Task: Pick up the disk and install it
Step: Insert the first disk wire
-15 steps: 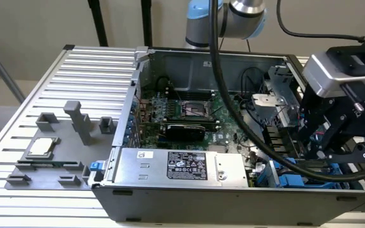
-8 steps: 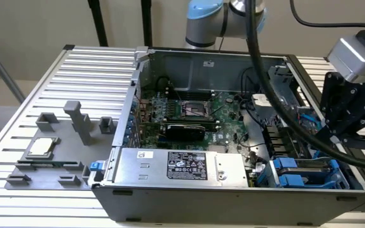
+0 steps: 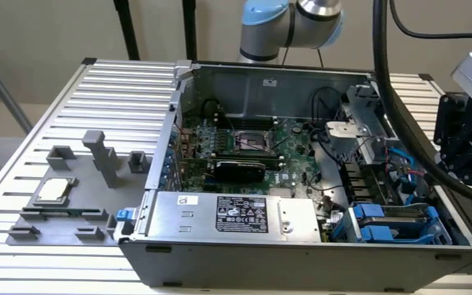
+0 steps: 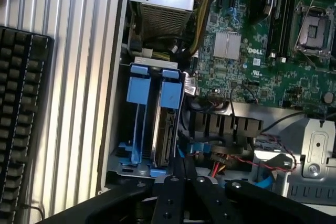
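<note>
The disk (image 4: 164, 139) stands on edge in the drive bay at the corner of the open computer case (image 3: 302, 258). It is a silver-grey slab clipped in a blue carrier (image 4: 170, 94). A second blue carrier (image 4: 138, 90) sits in the slot beside it. In the exterior view the bay with the disk (image 3: 402, 213) lies at the case's front, on the exterior view's right. My gripper (image 4: 184, 174) hovers over the bay's end, apart from the disk, with its black fingers closed together on nothing. From outside, the gripper (image 3: 457, 175) hangs above the case's right wall.
A grey power-supply box (image 3: 232, 212) fills the case's front beside the bay. The green motherboard (image 3: 244, 147) lies behind it. Red and blue cables (image 4: 236, 161) run near the bay. A grey fixture tray (image 3: 56, 196) sits on the slatted table. A black keyboard (image 4: 21, 119) lies outside the case.
</note>
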Robot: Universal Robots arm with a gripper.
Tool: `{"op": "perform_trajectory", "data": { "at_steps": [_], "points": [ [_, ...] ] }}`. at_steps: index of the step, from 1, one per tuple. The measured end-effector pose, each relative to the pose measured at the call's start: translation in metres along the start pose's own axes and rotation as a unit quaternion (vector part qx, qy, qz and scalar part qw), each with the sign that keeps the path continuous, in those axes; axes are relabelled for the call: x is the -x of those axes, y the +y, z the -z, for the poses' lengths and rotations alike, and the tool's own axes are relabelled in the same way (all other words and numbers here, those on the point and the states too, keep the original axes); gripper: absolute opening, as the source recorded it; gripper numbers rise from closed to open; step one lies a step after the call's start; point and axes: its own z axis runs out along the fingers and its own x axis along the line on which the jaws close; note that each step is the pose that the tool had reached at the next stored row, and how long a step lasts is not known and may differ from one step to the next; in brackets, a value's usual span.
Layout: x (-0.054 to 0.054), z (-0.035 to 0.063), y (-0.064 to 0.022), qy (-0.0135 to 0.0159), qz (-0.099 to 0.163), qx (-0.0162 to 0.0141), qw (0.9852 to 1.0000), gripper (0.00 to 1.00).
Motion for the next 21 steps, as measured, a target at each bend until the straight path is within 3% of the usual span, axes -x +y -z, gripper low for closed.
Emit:
{"op": "perform_trajectory", "data": {
  "at_steps": [14,20,21],
  "points": [
    [0.004,-0.0259,-0.0024,0.0001,0.0,0.0,1.0,0.0],
    [0.01,-0.0364,-0.0024,0.0001,0.0,0.0,1.0,0.0],
    [0.012,-0.0373,-0.0014,0.0002,0.001,0.0001,1.0,1.0]
  ]
}}
